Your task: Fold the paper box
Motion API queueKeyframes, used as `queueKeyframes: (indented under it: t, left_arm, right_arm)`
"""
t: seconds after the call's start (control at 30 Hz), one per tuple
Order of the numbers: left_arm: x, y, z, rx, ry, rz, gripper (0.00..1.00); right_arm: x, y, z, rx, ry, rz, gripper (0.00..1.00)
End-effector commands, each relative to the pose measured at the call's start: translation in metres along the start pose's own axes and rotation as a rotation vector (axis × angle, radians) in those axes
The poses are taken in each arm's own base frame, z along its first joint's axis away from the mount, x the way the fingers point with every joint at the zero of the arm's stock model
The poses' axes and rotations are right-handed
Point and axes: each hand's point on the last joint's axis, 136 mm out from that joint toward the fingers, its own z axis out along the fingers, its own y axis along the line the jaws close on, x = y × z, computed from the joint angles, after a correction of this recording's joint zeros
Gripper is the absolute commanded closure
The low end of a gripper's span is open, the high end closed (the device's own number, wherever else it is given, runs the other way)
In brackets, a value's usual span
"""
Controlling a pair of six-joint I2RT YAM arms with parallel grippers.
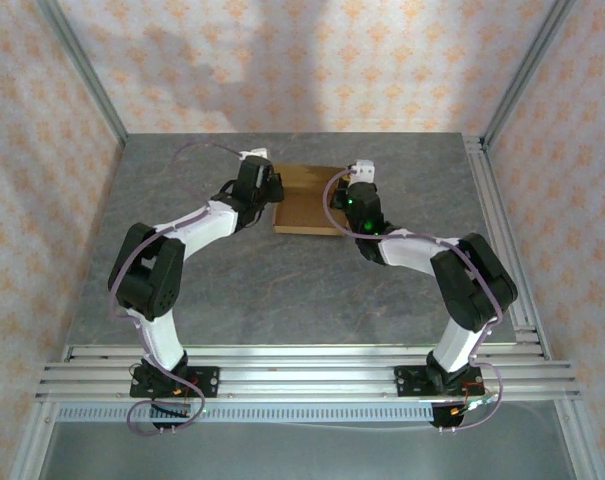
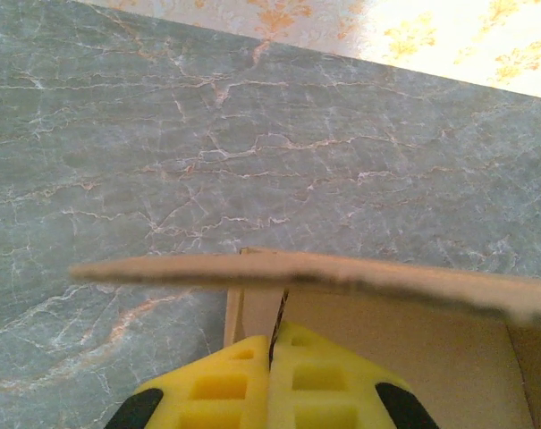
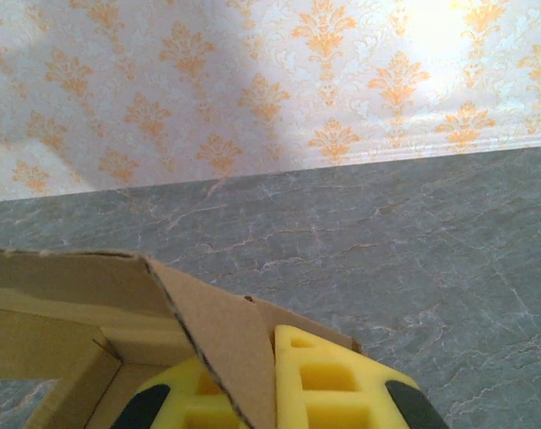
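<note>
1x paper box (image 1: 307,205) counted: tan cardboard, partly formed, base panel laid flat on the grey marbled tabletop (image 1: 232,290)

2x arms, 2x end effectors counted, one set at each side of the box

Left end effector (image 1: 273,192) is placed at the box's left edge. In the left wrist view its 2 yellow fingers (image 2: 221,389) are pressed together with a thin upright cardboard tab (image 2: 257,308) caught in the seam between them: clamped tight on the box. 1 long flap edge (image 2: 342,273) is seen crossing just above the fingertips, roughly level

Right end effector (image 1: 346,200) is placed at the box's right edge. In the right wrist view 2 yellow fingers (image 3: 333,384) are closed on 1 raised cardboard flap (image 3: 221,344) standing between them: gripping the box too

Box walls are seen lifted at both gripped edges

Patterned walls (image 1: 302,60) stand behind the box and to both sides of it. 1 aluminium rail frame (image 1: 302,365) with the 2 arm bases bolted on is located on the near side of the box, well apart from it
</note>
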Motion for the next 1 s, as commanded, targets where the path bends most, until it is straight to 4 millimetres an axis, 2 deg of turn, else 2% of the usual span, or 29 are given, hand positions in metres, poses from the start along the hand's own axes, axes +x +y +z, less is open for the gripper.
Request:
queueKeyframes:
  t: [0.0,0.3,0.67,0.97]
  left_arm:
    - [-0.014,-0.003,-0.015,-0.014,-0.075,0.0,1.0]
    - [0.002,-0.004,-0.018,-0.033,-0.078,0.015,1.0]
    - [0.018,0.007,-0.029,-0.064,-0.105,-0.005,1.0]
    - [0.033,0.012,-0.028,-0.069,-0.086,-0.007,1.0]
  right_arm:
    - [-0.02,0.006,-0.007,-0.026,-0.097,0.067,1.0]
    - [0.0,-0.002,-0.015,-0.015,-0.085,0.081,1.0]
    - [0.02,-0.003,-0.031,-0.025,-0.081,0.081,1.0]
    - [0.035,-0.003,-0.038,-0.049,-0.078,0.06,1.0]
